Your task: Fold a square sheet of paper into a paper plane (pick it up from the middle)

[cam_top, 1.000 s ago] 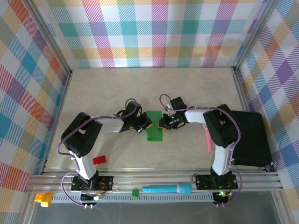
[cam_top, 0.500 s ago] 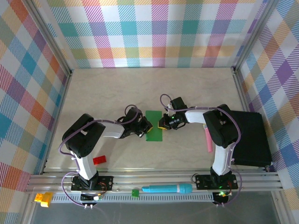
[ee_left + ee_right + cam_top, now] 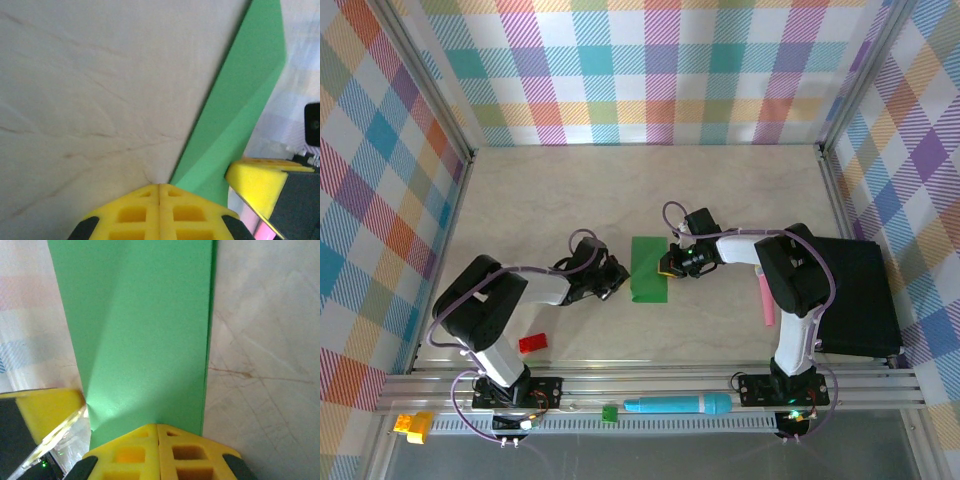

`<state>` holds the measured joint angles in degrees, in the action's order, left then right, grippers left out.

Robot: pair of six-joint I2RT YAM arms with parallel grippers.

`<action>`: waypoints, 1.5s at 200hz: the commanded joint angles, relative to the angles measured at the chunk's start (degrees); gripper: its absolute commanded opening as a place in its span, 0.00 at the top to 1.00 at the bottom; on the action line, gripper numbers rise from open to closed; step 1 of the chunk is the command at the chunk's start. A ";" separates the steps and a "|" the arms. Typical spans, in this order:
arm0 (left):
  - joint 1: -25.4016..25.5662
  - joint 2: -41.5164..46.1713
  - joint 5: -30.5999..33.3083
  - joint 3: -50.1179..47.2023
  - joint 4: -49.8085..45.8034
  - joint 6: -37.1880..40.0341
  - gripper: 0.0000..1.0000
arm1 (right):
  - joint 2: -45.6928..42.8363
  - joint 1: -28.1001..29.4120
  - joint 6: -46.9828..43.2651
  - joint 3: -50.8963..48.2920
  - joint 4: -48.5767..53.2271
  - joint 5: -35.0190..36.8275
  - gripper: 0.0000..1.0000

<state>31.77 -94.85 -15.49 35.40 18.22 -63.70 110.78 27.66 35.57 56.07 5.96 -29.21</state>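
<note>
paper [image 3: 648,270] — folded narrow, flat on desk [image 3: 740,190] | left fingers [image 3: 145,205] clenched, tips beside its edge | right fingers [image 3: 145,445] clenched — tips at opposite edge

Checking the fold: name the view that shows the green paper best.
Right wrist: the green paper lies close and large, crease shading clear. Top external shows its whole outline, small; left wrist, one slanted strip.

Sheet [image 3: 648,270] on table [image 3: 740,190] between left fingers [image 3: 132,215], right fingers [image 3: 127,455]
</note>
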 commanded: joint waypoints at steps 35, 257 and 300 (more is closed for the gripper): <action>4.66 6.87 2.66 4.50 -7.49 0.88 1.00 | 8.75 -0.45 0.59 -7.36 15.23 19.98 0.94; 11.47 13.91 17.26 -6.82 -9.33 -7.19 1.00 | 9.56 -0.46 0.29 -6.59 16.46 20.86 0.94; 12.89 11.91 14.51 1.52 -11.53 -1.62 1.00 | 9.45 -0.43 0.46 -6.50 16.39 20.69 0.94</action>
<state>43.75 -81.43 0.03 33.12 8.21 -68.99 110.78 27.66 35.59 55.96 5.80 -29.17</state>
